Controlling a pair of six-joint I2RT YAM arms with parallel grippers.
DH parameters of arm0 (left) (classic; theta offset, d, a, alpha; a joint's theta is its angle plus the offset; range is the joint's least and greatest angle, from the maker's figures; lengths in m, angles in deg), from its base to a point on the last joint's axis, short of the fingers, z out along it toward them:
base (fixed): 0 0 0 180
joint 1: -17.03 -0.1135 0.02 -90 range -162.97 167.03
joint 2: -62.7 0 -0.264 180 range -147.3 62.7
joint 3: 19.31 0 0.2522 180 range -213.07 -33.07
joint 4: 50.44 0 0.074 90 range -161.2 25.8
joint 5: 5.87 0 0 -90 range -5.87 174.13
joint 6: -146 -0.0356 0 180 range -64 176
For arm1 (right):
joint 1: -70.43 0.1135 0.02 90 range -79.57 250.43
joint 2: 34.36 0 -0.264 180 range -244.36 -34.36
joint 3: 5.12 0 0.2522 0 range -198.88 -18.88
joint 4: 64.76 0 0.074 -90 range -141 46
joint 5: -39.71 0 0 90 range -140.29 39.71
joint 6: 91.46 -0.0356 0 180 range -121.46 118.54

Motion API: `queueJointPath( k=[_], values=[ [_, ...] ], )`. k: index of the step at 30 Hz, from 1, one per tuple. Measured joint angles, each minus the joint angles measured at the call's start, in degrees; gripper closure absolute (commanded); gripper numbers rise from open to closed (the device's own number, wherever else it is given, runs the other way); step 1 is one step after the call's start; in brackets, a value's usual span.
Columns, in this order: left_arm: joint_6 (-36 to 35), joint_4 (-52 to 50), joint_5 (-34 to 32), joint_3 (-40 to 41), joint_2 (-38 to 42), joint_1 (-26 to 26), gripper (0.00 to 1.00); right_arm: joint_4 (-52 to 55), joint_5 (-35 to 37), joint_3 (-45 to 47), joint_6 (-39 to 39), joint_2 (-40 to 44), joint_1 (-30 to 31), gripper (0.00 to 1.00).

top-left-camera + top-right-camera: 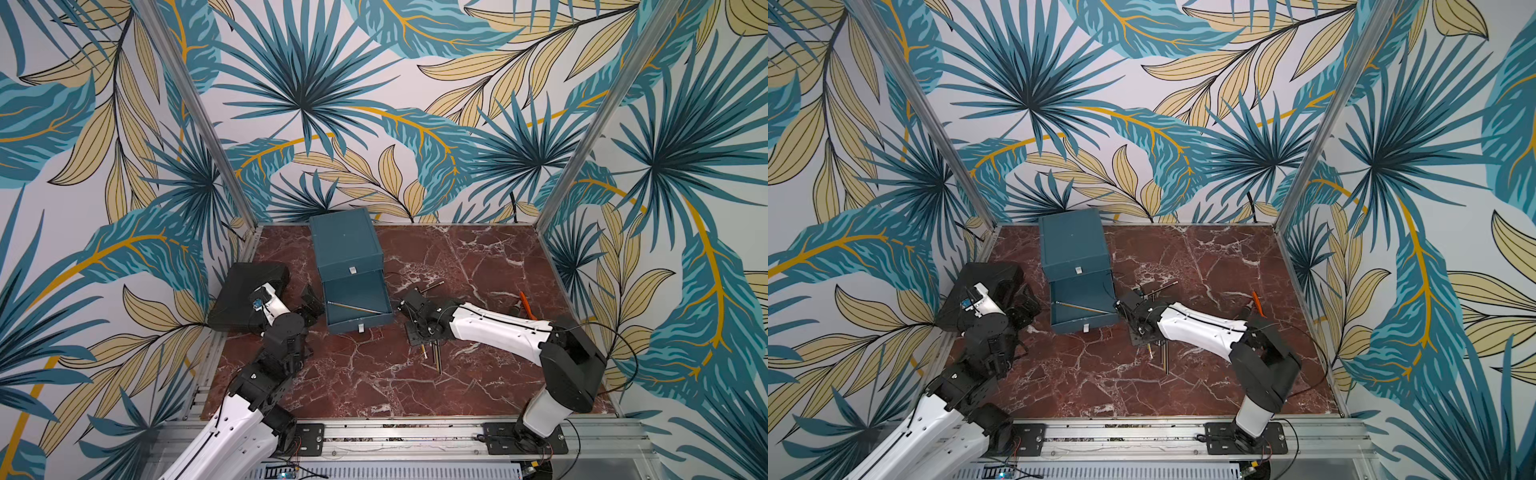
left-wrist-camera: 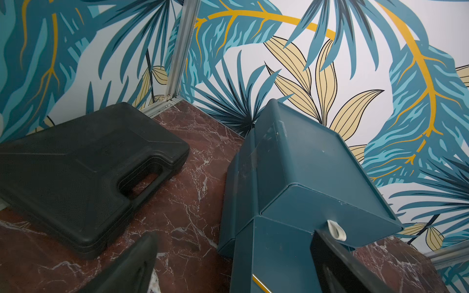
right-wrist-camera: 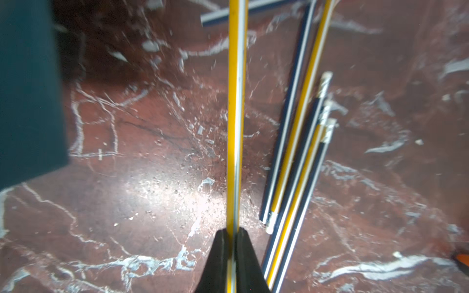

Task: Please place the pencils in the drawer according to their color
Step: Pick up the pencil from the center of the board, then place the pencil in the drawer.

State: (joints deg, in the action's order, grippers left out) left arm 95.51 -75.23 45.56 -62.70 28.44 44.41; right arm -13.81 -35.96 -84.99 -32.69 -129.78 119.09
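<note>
While left gripper [image 2: 234, 234] gapes beside drawer [image 2: 304, 177], right gripper [image 3: 232, 232] pinches yellow pencil [image 3: 234, 101]; perhaps five pencils [image 3: 299, 152] nearby.

Teal drawer [image 1: 345, 237], one level open w/ tan pencil [image 1: 357, 308] inside; maybe five yellow/dark pencils [image 3: 302, 106] loose beside.

Both top views were bright and evenly lit from above. Shadows under the arms lay short and soft on the marble tabletop [image 1: 478, 374]. The frame posts [image 1: 199, 112] splayed outward toward the upper corners, a wide-angle distortion. Fine detail was slightly soft. The left wrist view was sharp, with matte light on the black case [image 2: 76, 165]. The right wrist view was smeared by blur. A white glare patch sat on the marble, and the yellow pencil [image 3: 234, 114] and the right gripper [image 3: 233, 232] were out of focus.
</note>
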Motion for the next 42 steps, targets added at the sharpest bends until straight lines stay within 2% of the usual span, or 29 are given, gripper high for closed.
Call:
queueJointPath(
  k=[12,21,33,42],
  values=[
    [0.20,-1.97,1.75,0.00,-1.27,0.00,0.00,-2.58,2.78,0.26,5.92,9.44,0.00,1.00],
    [0.55,-8.46,8.94,-0.02,-1.38,-0.63,0.00,-9.14,-1.92,-2.27,15.65,13.64,0.02,1.00],
    [4.92,-6.08,31.12,4.02,-2.32,-12.26,0.00,-15.67,-9.90,-11.63,27.43,8.70,0.48,1.00],
    [6.60,-0.83,43.95,6.10,-4.20,-14.10,0.00,-16.68,-15.87,-15.72,34.60,4.48,1.27,1.00]
  ],
)
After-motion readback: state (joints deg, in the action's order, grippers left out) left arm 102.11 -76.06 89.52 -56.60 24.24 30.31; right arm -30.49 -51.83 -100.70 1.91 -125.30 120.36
